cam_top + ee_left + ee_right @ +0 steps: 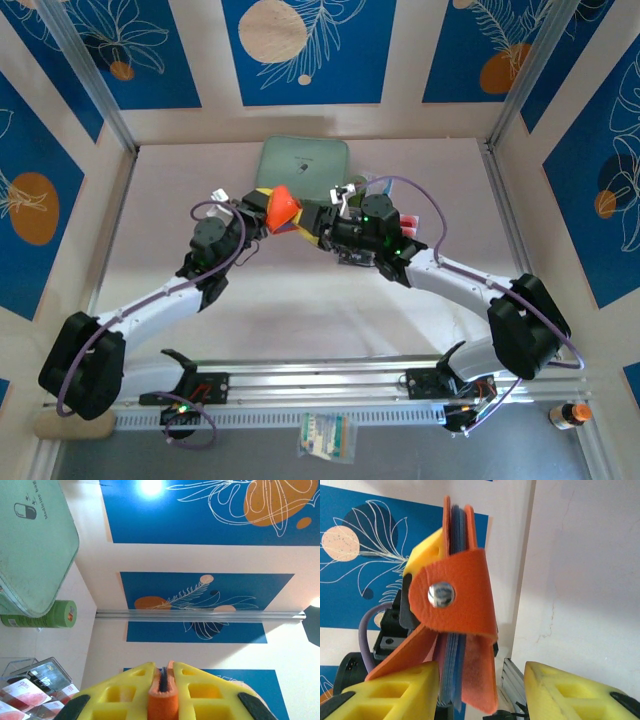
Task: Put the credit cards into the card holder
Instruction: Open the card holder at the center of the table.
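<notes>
The orange-red card holder [283, 210] hangs in the air over the middle of the table, its snap tab folded over the top [455, 595]. My left gripper [164, 672] is shut on one edge of it, yellow fingers [125, 692] pressed to both sides. My right gripper [482, 680] faces the holder from the right. It is open, and the holder's lower flap and greyish-blue pockets hang between its fingers, close to the left one [395, 692]. Pale credit cards [22, 692] with red marks lie in a clear tray [47, 670] at the lower left of the left wrist view.
A mint-green zip case [303, 165] lies at the back of the table, just behind the grippers. A green roll [55, 615] lies beside it. An aluminium rail [320, 380] runs along the near edge, with a small packet [326, 437] and an orange-capped bottle [572, 413] beyond it.
</notes>
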Controlling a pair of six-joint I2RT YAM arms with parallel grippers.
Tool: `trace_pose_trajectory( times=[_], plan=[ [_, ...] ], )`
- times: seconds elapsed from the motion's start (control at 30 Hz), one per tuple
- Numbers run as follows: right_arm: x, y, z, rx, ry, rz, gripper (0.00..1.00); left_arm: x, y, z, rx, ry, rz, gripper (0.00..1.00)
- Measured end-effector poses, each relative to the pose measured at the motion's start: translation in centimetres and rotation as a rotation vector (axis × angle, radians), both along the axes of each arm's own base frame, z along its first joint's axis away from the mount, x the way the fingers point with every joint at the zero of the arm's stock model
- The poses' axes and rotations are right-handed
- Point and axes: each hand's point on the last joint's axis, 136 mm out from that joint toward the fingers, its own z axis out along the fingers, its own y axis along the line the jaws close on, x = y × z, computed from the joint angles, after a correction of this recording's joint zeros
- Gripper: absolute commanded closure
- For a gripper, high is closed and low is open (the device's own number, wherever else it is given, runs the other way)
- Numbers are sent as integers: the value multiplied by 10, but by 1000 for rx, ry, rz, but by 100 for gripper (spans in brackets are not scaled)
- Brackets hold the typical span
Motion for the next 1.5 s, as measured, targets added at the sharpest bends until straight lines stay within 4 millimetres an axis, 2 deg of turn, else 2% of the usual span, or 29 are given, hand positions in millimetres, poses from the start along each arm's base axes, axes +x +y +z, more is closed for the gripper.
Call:
trace_pose_trajectory(
  times=[0.33,0.6,0.73,0.87,0.9,1.0,1.07,1.1,1.23,1.37,1.5],
  plan=[
    [11,-11,2,15,12,-23,60,-2,-9,-5,4,6,-22,100],
    [11,-7,5,52,22,16,67,1,-17,-9,0,0,-42,100],
    [10,-5,0,60,39,33,78,3,-23,-10,-5,-3,-58,100],
    [9,-6,-2,72,48,40,100,3,-27,-11,-8,-5,-75,100],
    [9,-6,-1,75,44,43,100,3,-27,-12,-7,-5,-75,91],
    [9,-9,-4,72,39,48,100,2,-29,-12,7,-15,-88,34],
    [9,-12,-11,47,38,44,100,-1,-32,-12,26,-24,-106,4],
    [8,-14,-15,25,35,43,100,-2,-32,-13,45,-27,-114,0],
    [1,-26,-25,-91,-24,29,100,-8,-23,-18,165,-38,-134,0],
    [-8,-41,-29,-223,-136,11,100,-16,-9,-24,388,-31,-145,0],
    [-16,-49,-40,-338,-210,11,100,-16,-9,-8,608,-45,-192,0]
  ],
)
